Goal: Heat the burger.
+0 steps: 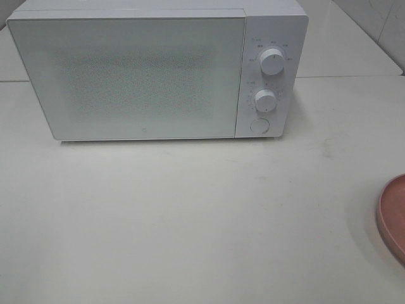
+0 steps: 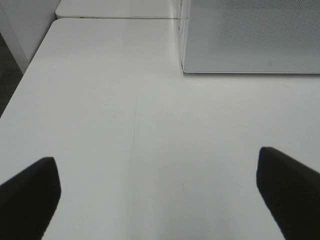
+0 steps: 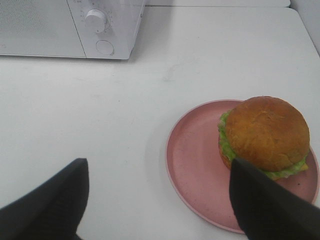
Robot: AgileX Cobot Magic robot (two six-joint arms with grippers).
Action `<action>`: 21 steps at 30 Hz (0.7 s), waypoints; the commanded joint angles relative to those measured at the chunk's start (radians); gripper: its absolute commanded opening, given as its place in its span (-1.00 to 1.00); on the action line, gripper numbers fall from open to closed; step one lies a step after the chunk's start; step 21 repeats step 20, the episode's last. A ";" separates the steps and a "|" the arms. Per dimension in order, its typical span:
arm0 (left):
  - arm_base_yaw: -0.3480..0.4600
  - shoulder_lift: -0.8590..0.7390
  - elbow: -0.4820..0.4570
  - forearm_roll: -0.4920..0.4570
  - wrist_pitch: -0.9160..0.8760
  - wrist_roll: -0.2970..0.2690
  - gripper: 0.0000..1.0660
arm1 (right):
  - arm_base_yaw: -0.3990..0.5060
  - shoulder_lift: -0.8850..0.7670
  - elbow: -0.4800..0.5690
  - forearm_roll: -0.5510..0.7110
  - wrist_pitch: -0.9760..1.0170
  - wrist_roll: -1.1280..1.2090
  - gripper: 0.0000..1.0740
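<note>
Judging from how things lie, nothing of the heating has begun — the microwave [image 1: 158, 69] stands with its door shut at the back of the counter [image 1: 190, 215], and the burger [image 3: 265, 136] sits whole on the pink plate [image 3: 195, 160] off to the right side, well apart from the oven. The left claw [image 2: 157, 192] hangs wide open over bare counter, holding nothing. The right claw [image 3: 160, 200] is spread wide too and empty, poised near the plate with one finger [image 3: 270, 205] overlapping its rim in the wrist view. Left to do: open the door, put the burger in, shut it, turn a dial [image 1: 271, 61].
</note>
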 commanded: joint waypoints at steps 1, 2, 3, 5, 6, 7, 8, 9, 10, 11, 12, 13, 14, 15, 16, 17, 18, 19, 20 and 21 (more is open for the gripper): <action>0.000 -0.025 0.001 -0.001 -0.014 -0.008 0.89 | -0.007 -0.022 0.000 0.003 -0.006 -0.011 0.39; 0.000 -0.025 0.001 -0.001 -0.014 -0.008 0.89 | -0.007 -0.022 0.000 0.003 -0.006 -0.011 0.39; 0.000 -0.025 0.001 -0.001 -0.014 -0.008 0.89 | -0.007 -0.022 0.000 0.003 -0.006 -0.011 0.39; 0.000 -0.025 0.001 -0.001 -0.014 -0.008 0.89 | -0.007 -0.022 0.000 0.003 -0.006 -0.011 0.39; 0.000 -0.025 0.001 -0.001 -0.014 -0.008 0.89 | -0.007 -0.022 0.000 0.003 -0.006 -0.011 0.39; 0.000 -0.025 0.001 -0.001 -0.014 -0.008 0.89 | -0.007 -0.022 0.000 0.003 -0.006 -0.011 0.39; 0.000 -0.025 0.001 -0.001 -0.014 -0.008 0.89 | -0.007 -0.022 0.000 0.003 -0.006 -0.011 0.39; 0.000 -0.025 0.001 -0.001 -0.014 -0.008 0.89 | -0.007 -0.022 0.000 0.003 -0.006 -0.011 0.39; 0.000 -0.025 0.001 -0.001 -0.014 -0.008 0.89 | -0.007 -0.022 0.000 0.003 -0.006 -0.011 0.39; 0.000 -0.025 0.001 -0.001 -0.014 -0.008 0.89 | -0.007 -0.022 0.000 0.003 -0.006 -0.011 0.39; 0.000 -0.025 0.001 -0.001 -0.014 -0.008 0.89 | -0.007 -0.022 0.000 0.003 -0.006 -0.011 0.39; 0.000 -0.025 0.001 -0.001 -0.014 -0.008 0.89 | -0.007 -0.022 0.000 0.003 -0.006 -0.011 0.39; 0.000 -0.025 0.001 -0.001 -0.014 -0.008 0.89 | -0.007 -0.022 0.000 0.003 -0.006 -0.011 0.39; 0.000 -0.025 0.001 -0.001 -0.014 -0.008 0.89 | -0.007 -0.022 0.000 0.003 -0.006 -0.011 0.39; 0.000 -0.025 0.001 -0.001 -0.014 -0.008 0.89 | -0.007 -0.022 0.000 0.003 -0.006 -0.011 0.39; 0.000 -0.025 0.001 -0.001 -0.014 -0.008 0.89 | -0.007 -0.022 0.000 0.003 -0.006 -0.011 0.39; 0.000 -0.025 0.001 -0.001 -0.014 -0.008 0.89 | -0.007 -0.022 0.000 0.003 -0.006 -0.011 0.39; 0.000 -0.025 0.001 -0.001 -0.014 -0.008 0.89 | -0.007 -0.022 0.000 0.003 -0.006 -0.011 0.39; 0.000 -0.025 0.001 -0.001 -0.014 -0.008 0.89 | -0.007 -0.022 0.000 0.003 -0.006 -0.011 0.39; 0.000 -0.025 0.001 -0.001 -0.014 -0.008 0.89 | -0.007 -0.022 0.000 0.003 -0.006 -0.011 0.39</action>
